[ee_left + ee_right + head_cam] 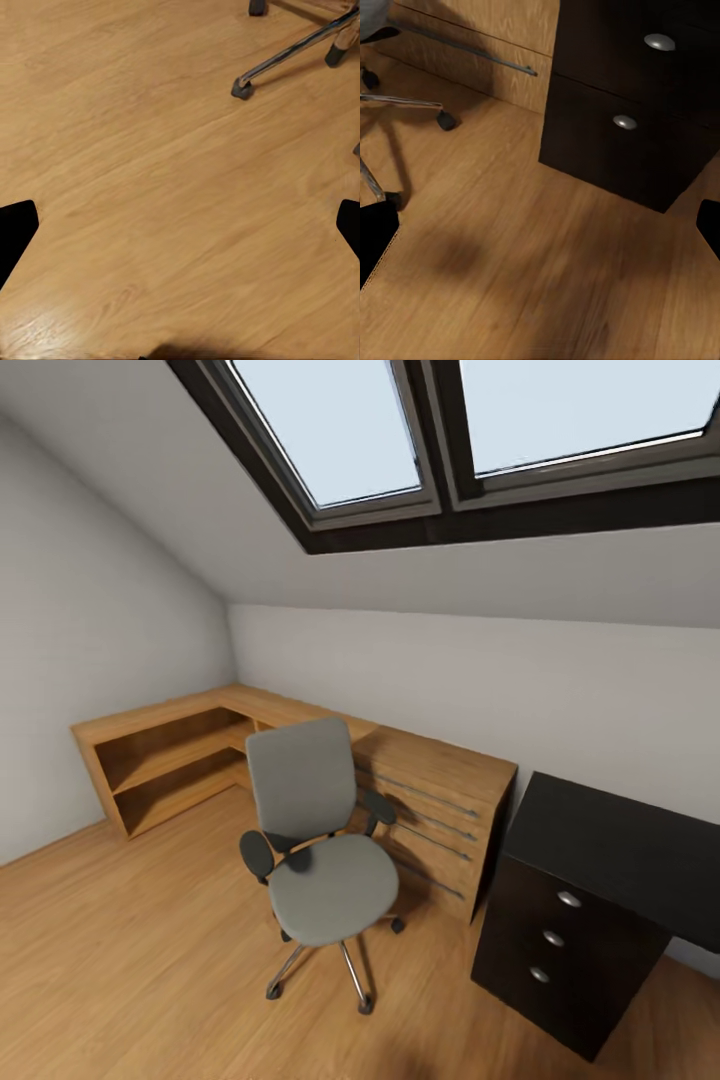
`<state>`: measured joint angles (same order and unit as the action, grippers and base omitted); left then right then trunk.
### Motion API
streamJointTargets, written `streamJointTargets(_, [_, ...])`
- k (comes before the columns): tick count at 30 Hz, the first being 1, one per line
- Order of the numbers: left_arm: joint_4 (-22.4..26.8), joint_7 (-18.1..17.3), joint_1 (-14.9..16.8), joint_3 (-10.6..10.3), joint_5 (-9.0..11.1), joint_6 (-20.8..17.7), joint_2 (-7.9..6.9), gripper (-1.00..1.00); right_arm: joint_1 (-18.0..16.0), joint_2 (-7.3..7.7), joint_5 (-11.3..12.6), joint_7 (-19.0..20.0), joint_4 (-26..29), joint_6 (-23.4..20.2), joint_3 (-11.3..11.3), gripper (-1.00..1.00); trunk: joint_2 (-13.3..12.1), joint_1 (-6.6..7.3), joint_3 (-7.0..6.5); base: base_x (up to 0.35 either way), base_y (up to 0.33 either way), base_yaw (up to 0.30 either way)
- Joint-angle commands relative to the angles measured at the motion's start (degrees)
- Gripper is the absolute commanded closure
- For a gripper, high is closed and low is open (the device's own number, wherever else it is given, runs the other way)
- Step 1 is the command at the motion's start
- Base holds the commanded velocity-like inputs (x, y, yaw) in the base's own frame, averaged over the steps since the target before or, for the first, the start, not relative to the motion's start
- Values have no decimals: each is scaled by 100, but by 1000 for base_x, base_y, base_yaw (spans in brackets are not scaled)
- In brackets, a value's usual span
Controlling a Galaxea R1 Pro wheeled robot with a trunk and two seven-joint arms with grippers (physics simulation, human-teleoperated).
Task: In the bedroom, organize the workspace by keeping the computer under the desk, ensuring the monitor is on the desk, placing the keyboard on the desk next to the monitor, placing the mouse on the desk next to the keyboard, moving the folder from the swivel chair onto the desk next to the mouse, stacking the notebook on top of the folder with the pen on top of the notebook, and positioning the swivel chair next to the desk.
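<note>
Two pincers, both spread wide and empty, hang over the wood floor (150,187): left pincer (180,225) near a chair castor (241,88), right pincer (540,225) near the bench drawer unit (622,142). Ahead, your swivel chair (320,860) has a bare seat; I see no folder on it. The bench (610,850) sits right of it, its visible top bare. Behind both stands the wooden dresser (430,810). Risk: roll in carelessly and you clip the castors, shoving the chair into the dresser.

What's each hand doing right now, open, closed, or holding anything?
Left hand: open, holding nothing, over bare floor.
Right hand: open, holding nothing, over floor near the desk drawers.
</note>
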<state>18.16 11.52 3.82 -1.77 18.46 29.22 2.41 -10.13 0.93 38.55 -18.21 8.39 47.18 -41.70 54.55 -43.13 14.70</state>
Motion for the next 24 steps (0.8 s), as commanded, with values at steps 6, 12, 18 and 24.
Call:
streamJointTargets(6, [-74, -2, 5, -7, -8, -123, -82, -100, -14, 25, 12, -54, 5, 1, -44, -100, 5, 0, 34, 0, 0, 265])
streamJointTargets(12, [-86, -8, 5, 7, -12, -86, -140, -100, -19, 49, 12, -58, 4, -19, -41, -100, 5, 0, 62, 0, 0, 256])
streamJointTargets(18, [-90, -9, 5, 9, -13, -70, -150, -100, -20, 62, 12, -59, 4, -50, -38, -100, 5, 0, 92, 0, 0, 246])
streamJointTargets(24, [-93, -9, 5, 10, -14, -67, -153, -100, -72, 54, 25, -60, 28, -55, -20, -100, 5, 0, 126, 0, 0, 235])
